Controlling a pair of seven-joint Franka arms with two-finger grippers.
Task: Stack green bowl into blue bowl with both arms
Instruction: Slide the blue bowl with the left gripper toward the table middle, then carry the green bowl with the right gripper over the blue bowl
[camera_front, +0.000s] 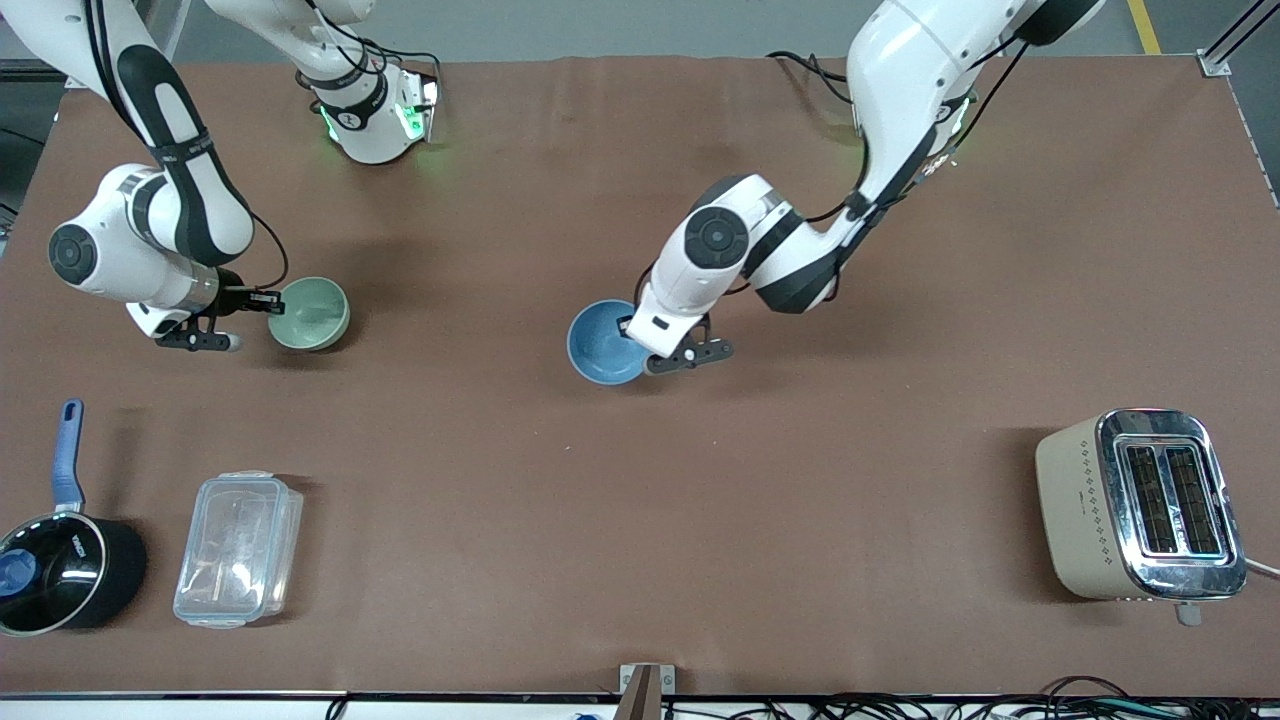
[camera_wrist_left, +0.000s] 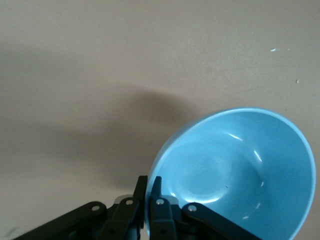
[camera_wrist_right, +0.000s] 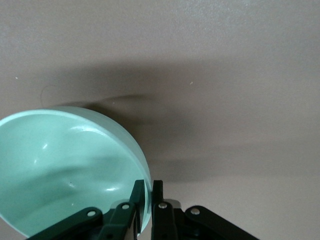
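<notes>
The green bowl (camera_front: 310, 313) is pale mint and sits toward the right arm's end of the table. My right gripper (camera_front: 272, 302) is closing on its rim, one finger inside and one outside (camera_wrist_right: 148, 192); the bowl (camera_wrist_right: 60, 170) looks tilted in the right wrist view. The blue bowl (camera_front: 603, 345) is near the table's middle. My left gripper (camera_front: 638, 345) is shut on its rim (camera_wrist_left: 150, 187), one finger inside, one outside. The blue bowl (camera_wrist_left: 240, 170) also looks tilted, with its shadow on the cloth beneath.
A black saucepan with blue handle (camera_front: 60, 560) and a clear plastic lidded box (camera_front: 238, 548) stand near the front edge at the right arm's end. A beige toaster (camera_front: 1140, 505) stands near the front edge at the left arm's end. Brown cloth (camera_front: 700, 500) covers the table.
</notes>
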